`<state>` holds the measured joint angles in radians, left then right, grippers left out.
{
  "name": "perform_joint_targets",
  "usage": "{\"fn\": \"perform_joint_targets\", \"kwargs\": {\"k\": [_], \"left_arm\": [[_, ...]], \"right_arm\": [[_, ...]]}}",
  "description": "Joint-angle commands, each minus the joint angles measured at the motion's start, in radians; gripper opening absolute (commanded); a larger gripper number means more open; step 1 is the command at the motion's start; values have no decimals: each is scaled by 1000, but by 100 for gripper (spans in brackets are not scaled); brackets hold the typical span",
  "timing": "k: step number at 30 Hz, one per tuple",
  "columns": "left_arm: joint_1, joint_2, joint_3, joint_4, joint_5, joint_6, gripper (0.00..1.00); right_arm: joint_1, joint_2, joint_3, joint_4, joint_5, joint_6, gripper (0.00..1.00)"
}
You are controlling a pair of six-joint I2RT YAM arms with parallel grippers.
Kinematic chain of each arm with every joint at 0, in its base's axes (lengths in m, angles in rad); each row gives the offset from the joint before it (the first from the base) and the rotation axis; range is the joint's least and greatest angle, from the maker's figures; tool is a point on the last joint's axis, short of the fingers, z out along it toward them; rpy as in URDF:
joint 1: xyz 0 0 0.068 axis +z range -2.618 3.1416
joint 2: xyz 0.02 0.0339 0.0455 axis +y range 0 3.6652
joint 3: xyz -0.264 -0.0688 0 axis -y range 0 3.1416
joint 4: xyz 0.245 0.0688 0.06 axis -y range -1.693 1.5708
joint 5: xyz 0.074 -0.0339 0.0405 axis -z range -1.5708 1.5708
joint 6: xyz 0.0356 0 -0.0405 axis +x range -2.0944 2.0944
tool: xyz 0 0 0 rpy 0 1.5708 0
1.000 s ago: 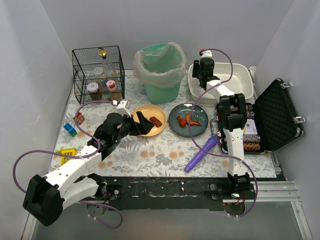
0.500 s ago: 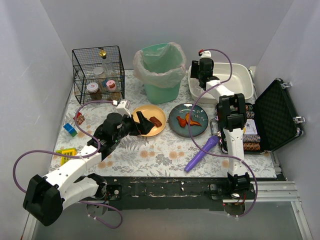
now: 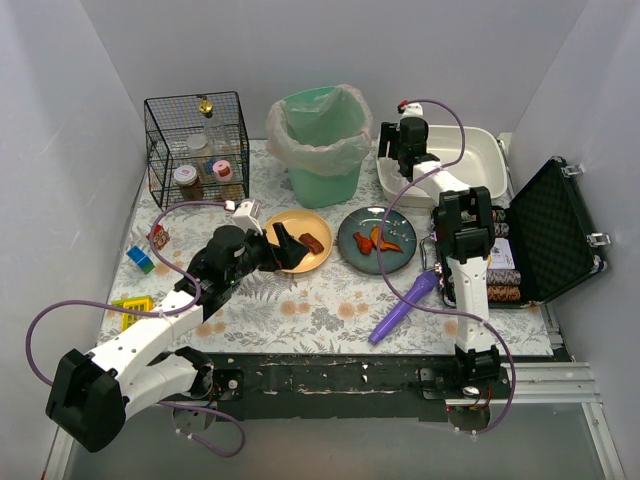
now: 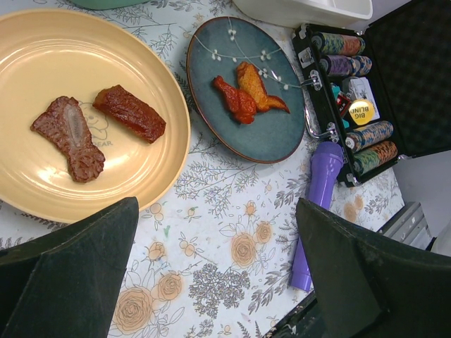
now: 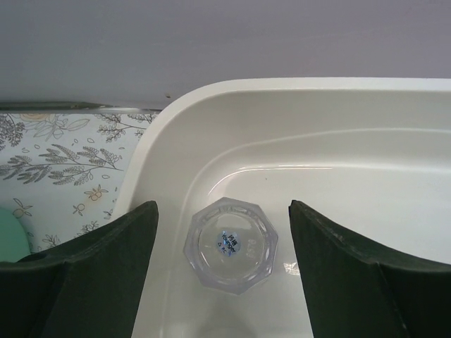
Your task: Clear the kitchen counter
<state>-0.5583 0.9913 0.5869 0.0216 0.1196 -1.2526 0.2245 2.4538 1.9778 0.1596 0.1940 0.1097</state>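
Note:
The kitchen counter (image 3: 320, 300) carries a yellow plate (image 3: 283, 222) with two brown food pieces and a teal plate (image 3: 378, 262) with orange-red pieces. A purple flashlight (image 3: 403, 307) lies near the front. My left gripper (image 3: 288, 248) hovers open at the yellow plate's (image 4: 70, 63) near side with nothing between its fingers (image 4: 70, 274). My right gripper (image 5: 224, 267) hangs open over the left end of the white basin (image 5: 282, 88). A clear faceted glass (image 5: 231, 244) stands upright in the basin between the fingers, touching neither.
A green lined bin (image 3: 322, 140) and a wire basket (image 3: 197, 145) of jars stand at the back. An open black case (image 3: 545, 235) of poker chips sits at the right. Small coloured toys (image 3: 135, 285) lie at the left edge.
The right wrist has edged slightly to the left over the basin's end. The left arm has not moved.

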Motion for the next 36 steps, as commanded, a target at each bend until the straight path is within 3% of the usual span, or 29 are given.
{"fn": "perform_joint_targets", "kwargs": {"k": [1,9,13,17,20,29,36], "left_arm": [[3,-16,22,-9,5,19,95],[3,-6,37,-17,14,28,95],[3,-9,54,-78,5,32,96],[8,-39,56,-100,2,25,97],[11,-39,76,-143,-9,33,98],[15,6,96,-175,-5,59,98],[35,84,136,-180,-12,88,98]], "right_arm": [[1,-140,-13,80,25,27,84],[-10,-298,-82,78,28,117,84],[-16,-493,-325,90,100,240,84],[-51,-731,-687,199,13,428,83],[-50,-901,-908,239,-16,465,81],[10,-1309,-1149,-35,-16,444,79],[96,-1519,-1303,-190,-16,508,78]]}}
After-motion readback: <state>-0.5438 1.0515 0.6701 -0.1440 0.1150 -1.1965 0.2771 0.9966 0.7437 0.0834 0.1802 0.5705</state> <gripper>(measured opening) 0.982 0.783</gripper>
